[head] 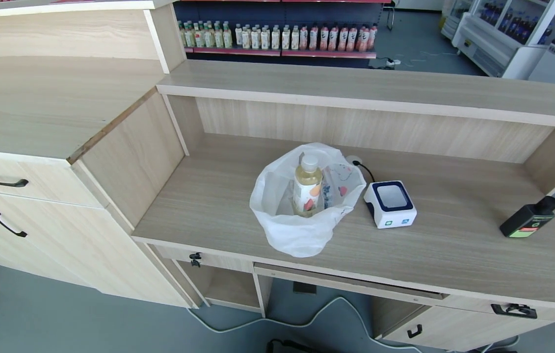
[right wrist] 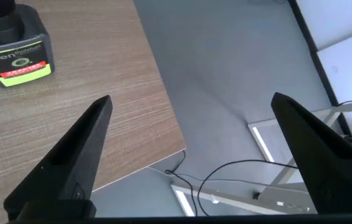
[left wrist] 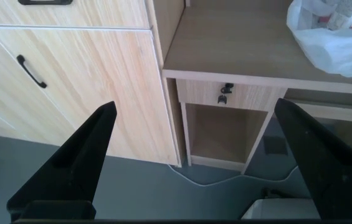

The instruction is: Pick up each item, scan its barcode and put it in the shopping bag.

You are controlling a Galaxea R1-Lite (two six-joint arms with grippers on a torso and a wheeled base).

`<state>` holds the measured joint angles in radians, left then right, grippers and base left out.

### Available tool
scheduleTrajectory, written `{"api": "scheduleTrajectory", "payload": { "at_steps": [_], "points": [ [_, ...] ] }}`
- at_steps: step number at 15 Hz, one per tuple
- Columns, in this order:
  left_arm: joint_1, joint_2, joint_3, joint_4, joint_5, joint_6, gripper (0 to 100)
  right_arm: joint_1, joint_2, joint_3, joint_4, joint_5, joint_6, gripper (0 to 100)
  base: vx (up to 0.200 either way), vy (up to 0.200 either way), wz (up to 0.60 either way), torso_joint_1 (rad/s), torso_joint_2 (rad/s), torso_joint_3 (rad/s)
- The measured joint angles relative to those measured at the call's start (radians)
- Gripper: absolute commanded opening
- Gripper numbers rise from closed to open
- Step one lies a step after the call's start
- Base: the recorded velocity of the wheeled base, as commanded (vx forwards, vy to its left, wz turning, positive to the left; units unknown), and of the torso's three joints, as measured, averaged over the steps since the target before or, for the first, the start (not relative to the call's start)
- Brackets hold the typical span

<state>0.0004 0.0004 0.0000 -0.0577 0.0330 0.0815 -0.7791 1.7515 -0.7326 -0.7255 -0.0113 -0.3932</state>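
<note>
A white plastic shopping bag (head: 302, 223) stands open in the middle of the wooden counter (head: 454, 245), with a yellow drink bottle (head: 307, 185) upright inside it. Just right of the bag sits a white barcode scanner (head: 389, 204) with a dark window on top. A black bottle with a green and red label (head: 528, 218) stands at the counter's far right, and shows as the black bottle (right wrist: 14, 53) in the right wrist view. My left gripper (left wrist: 194, 162) hangs open over the floor, left of the counter's front edge. My right gripper (right wrist: 194, 162) is open beyond the counter's right corner.
A tall cabinet with drawers (head: 37, 147) stands on the left. The counter has a raised back shelf (head: 380, 88) and a side wall on the right. Below are a keyed drawer (left wrist: 224, 94), an open cubby and cables on the floor (right wrist: 225, 180).
</note>
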Motion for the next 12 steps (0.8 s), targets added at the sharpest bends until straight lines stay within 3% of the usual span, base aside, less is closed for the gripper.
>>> {"api": "scheduleTrajectory", "payload": {
  "at_steps": [3, 6, 12],
  "points": [
    [-0.001, 0.000, 0.000, 0.000, 0.000, 0.000, 100, 0.020, 0.046, -0.010, -0.004, -0.025, -0.104, 100, 0.000, 0.000, 0.00, 0.000, 0.00, 0.000],
    [-0.001, 0.000, 0.000, 0.000, 0.000, 0.000, 100, 0.044, 0.074, -0.004, -0.008, -0.079, -0.114, 100, 0.000, 0.000, 0.00, 0.000, 0.00, 0.000],
    [0.000, 0.000, 0.000, 0.000, 0.000, 0.000, 100, 0.064, 0.184, -0.011, -0.140, -0.098, -0.114, 100, 0.000, 0.000, 0.00, 0.000, 0.00, 0.000]
  ]
}}
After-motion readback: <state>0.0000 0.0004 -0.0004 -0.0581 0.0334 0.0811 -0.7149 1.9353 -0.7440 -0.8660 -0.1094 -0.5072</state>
